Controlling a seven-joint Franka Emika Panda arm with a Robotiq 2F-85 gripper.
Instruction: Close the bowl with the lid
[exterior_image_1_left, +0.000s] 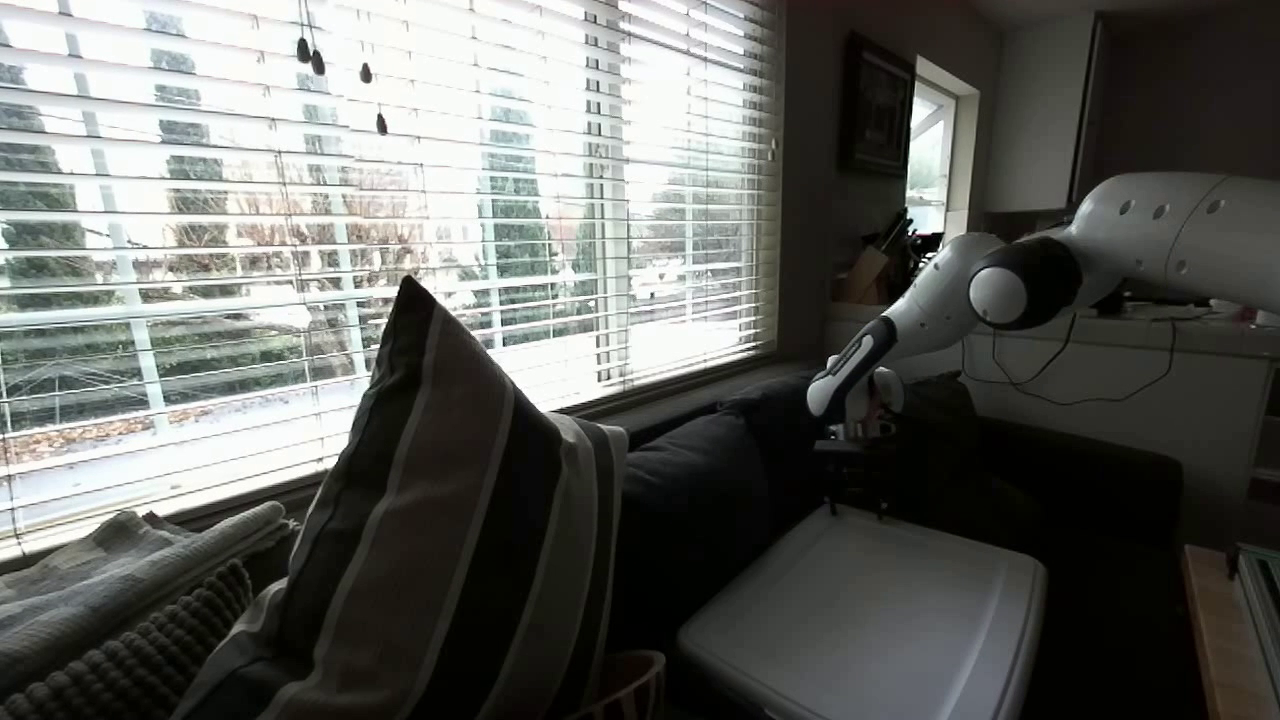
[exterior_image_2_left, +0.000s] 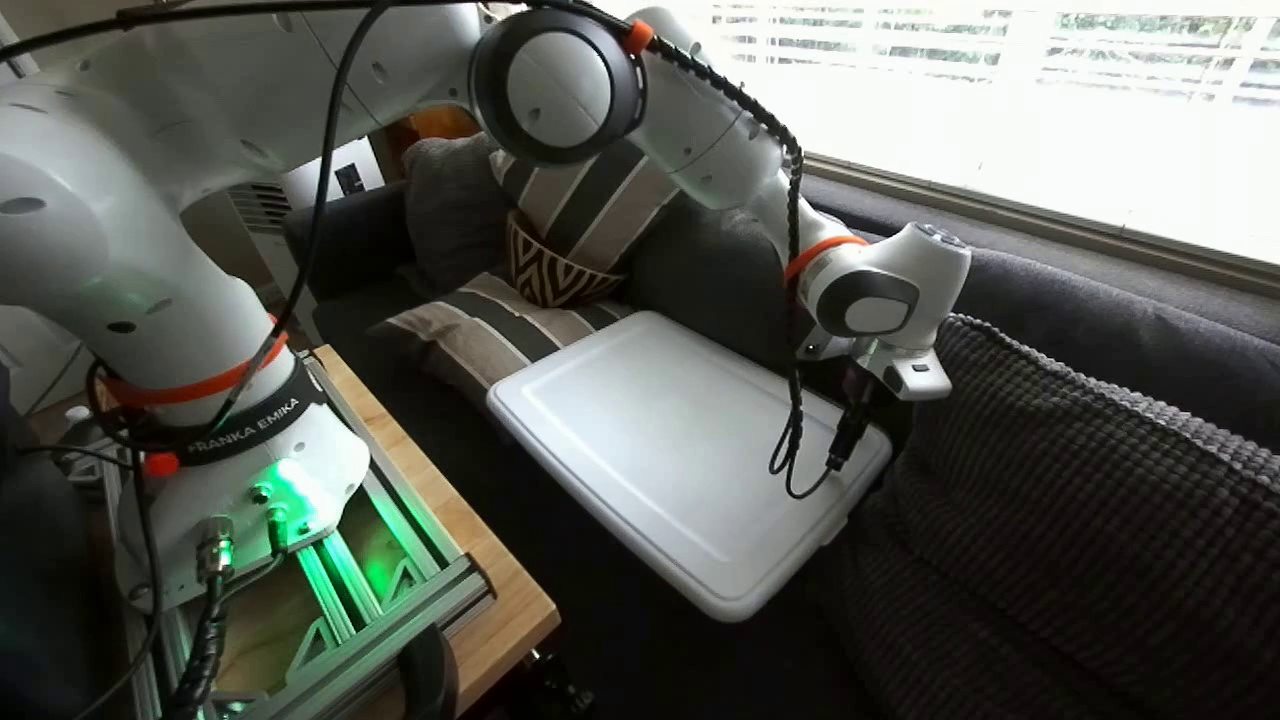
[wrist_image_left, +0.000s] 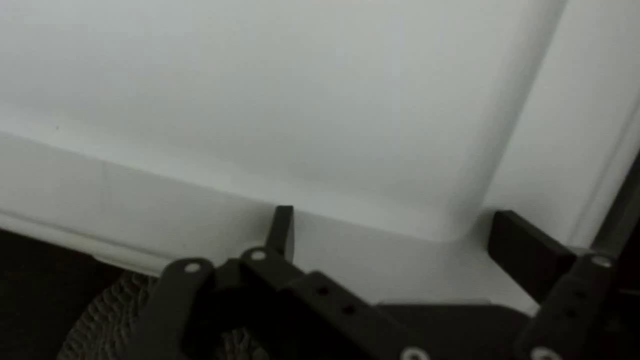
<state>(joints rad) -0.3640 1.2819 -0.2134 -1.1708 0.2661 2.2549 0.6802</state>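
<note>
A large white rectangular lid-like panel (exterior_image_2_left: 650, 440) lies flat over the sofa seat, and it shows in both exterior views (exterior_image_1_left: 870, 610). What is under it is hidden. In the wrist view its surface (wrist_image_left: 300, 100) fills most of the picture. My gripper (wrist_image_left: 392, 212) is open and empty, with its fingertips at or just above the panel near one corner. In both exterior views the gripper (exterior_image_1_left: 857, 508) points down at the panel's end (exterior_image_2_left: 836, 462); contact cannot be told. A zigzag-patterned bowl-like container (exterior_image_2_left: 550, 268) stands among the cushions; its rim also shows in an exterior view (exterior_image_1_left: 635, 680).
Striped cushions (exterior_image_1_left: 440, 530) and a ribbed dark cushion (exterior_image_2_left: 1080, 500) lie on the dark sofa around the panel. A window with blinds (exterior_image_1_left: 400, 200) is behind the sofa. The arm's base stands on a wooden-edged table (exterior_image_2_left: 510, 590). A cable loop (exterior_image_2_left: 795, 470) hangs near the gripper.
</note>
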